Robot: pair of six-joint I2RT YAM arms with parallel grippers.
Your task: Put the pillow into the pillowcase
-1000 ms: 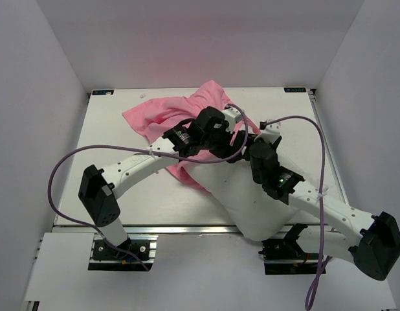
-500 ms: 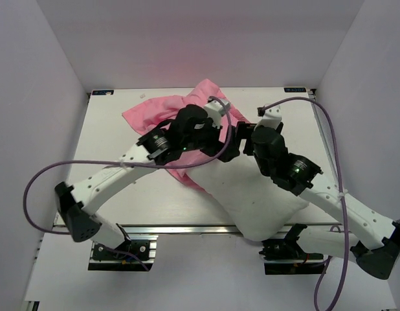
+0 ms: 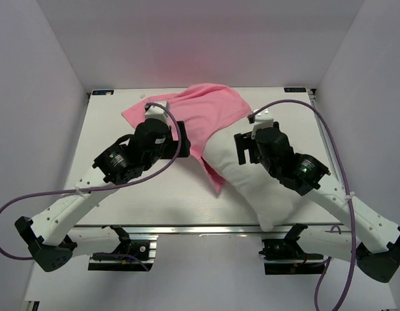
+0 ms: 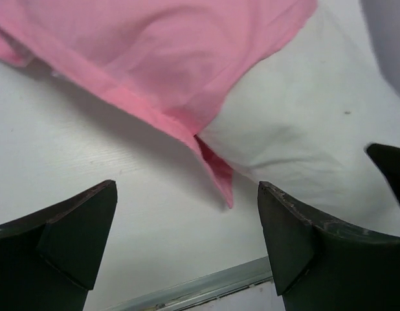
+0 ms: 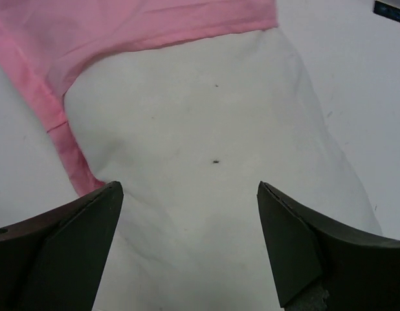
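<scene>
Pillow (image 3: 255, 188) far end hidden under pillowcase (image 3: 210, 110), prob. inside; long axis runs far-left to near-right; left pincer (image 4: 186, 194) & right pincer (image 5: 187, 191) both spread, empty.

White arms (image 3: 77, 199), black joints (image 3: 151, 139), purple cables (image 3: 332, 146), seemingly a green indicator (image 3: 307, 168)

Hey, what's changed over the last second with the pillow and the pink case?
Both tools drew back: the left tool went left and nearer, the right tool up; both are open, holding nothing. The pillowcase now lies spread flatter over the far end of the pillow. It stayed diagonal, its near half uncovered.
</scene>
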